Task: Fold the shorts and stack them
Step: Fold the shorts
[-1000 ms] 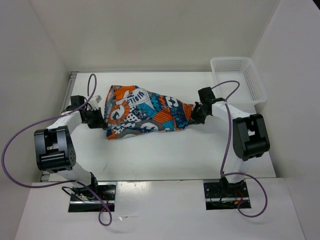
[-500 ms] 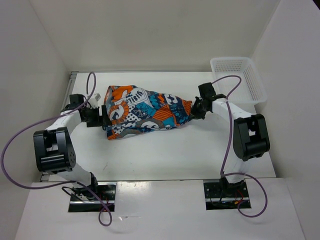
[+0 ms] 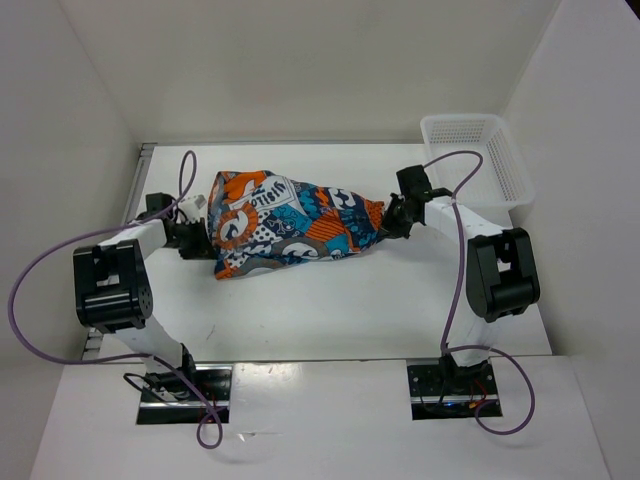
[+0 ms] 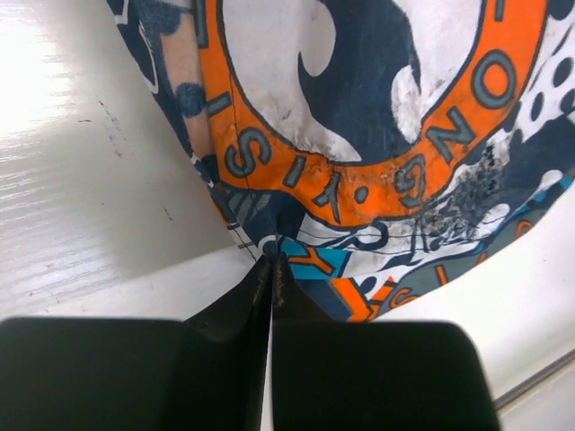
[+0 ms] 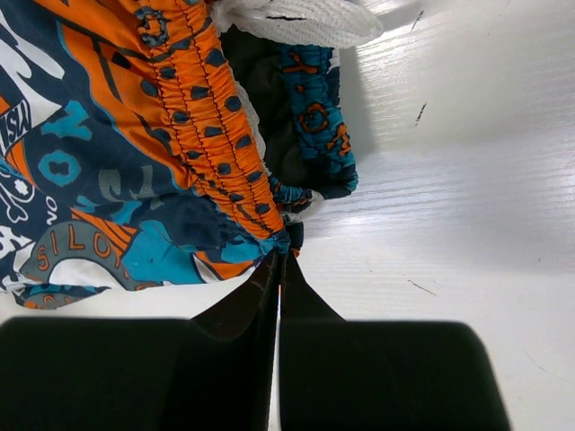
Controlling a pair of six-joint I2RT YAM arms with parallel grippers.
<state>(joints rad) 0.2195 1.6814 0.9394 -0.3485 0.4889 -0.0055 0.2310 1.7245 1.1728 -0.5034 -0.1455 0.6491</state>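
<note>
Starting at the side farthest from the white mesh basket (image 3: 512, 160), your left gripper (image 4: 271, 260) has its fingers pressed together on a small fold at the edge of the shorts (image 3: 290, 225). The cloth puckers to a point right at the tips. That bite looks thin. If you lift or pull outward sharply, I judge the edge can slide out and that end will drop onto the table (image 3: 330, 310).

The shorts lie bunched on the table to the left of the basket, apart from it. They stretch between the two arms and narrow toward the basket end. They are crumpled rather than flat, so a fold made now would likely trap wrinkles and come out lopsided.

At the end nearest the basket, your right gripper (image 5: 283, 256) is closed on the elastic waistband (image 5: 202, 135), holding only its very rim. The white mesh lining (image 5: 296, 20) shows just beyond it. If only one layer is pinched, the other may sag. Pulling the two ends unevenly could twist the cloth, and swinging that end toward the basket risks snagging its rim.
</note>
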